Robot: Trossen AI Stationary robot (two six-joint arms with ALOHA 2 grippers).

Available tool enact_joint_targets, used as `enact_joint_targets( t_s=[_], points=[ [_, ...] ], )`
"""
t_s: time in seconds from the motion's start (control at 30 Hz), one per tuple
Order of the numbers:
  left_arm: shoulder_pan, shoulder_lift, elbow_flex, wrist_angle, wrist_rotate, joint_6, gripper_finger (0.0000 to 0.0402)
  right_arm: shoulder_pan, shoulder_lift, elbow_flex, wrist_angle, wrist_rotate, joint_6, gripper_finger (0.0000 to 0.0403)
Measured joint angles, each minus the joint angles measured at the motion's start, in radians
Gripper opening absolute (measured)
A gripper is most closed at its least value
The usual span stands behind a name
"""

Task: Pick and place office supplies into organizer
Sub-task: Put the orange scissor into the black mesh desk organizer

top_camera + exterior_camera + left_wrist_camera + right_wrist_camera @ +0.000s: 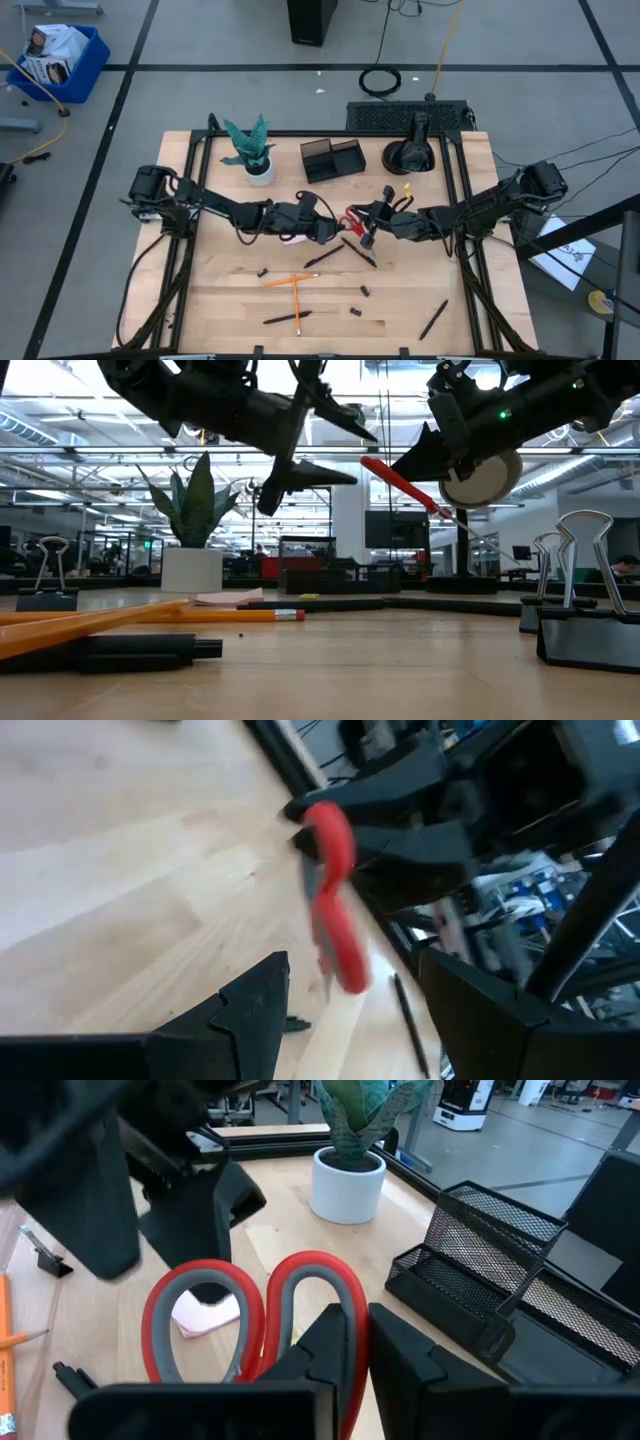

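The right gripper (350,1345) was found closed on the red-handled scissors (255,1315), its fingers pinched to a narrow gap on the tool near the base of the two handle loops, which projected forward of the fingertips. In the low view the scissors hung clear of the table, tilted, with the handles up and the blades slanting down. The left gripper (350,1000) faced them with its fingers partly open and nothing between them, the red handles lying just ahead of its fingertips. Judged as a load, the scissors should be stiff and of modest weight, with smooth plastic loops that could pivot or slip in a narrow pinch; a hold across the shank close to the pivot, or through one loop, would appear the steadier, and the blade tips want care. The organizer (333,158), a dark mesh box with compartments, stood beyond the fingers of both grippers, between the plant in a white pot (256,155) and a black domed object (411,155), and appeared empty. The pale wooden table (440,270) also carried loose pens (433,320), orange pencils (290,282), binder clips (570,610) and a pink sticky-note pad (205,1312). The room beyond was an open workshop floor with cabling.
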Motion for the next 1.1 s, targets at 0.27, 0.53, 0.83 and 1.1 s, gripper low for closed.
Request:
enact_joint_targets(
  t_s=[0.27,0.53,0.83,1.1],
  points=[
    [0.028,0.028,0.004,-0.007,0.03,-0.01,0.023,0.0,0.0,0.0,0.014,-0.002,0.0,0.0026],
    [0.04,0.049,0.043,0.008,0.077,0.034,0.023,0.002,0.0,-0.001,0.014,-0.007,0.011,0.0027],
    [0.039,0.059,0.086,-0.033,0.103,0.022,0.023,0.002,0.001,-0.001,0.014,-0.025,0.012,0.0026],
    [0.037,0.058,0.087,-0.076,0.127,0.026,0.0168,0.002,0.001,-0.001,0.018,-0.024,0.013,0.0026]
  ],
)
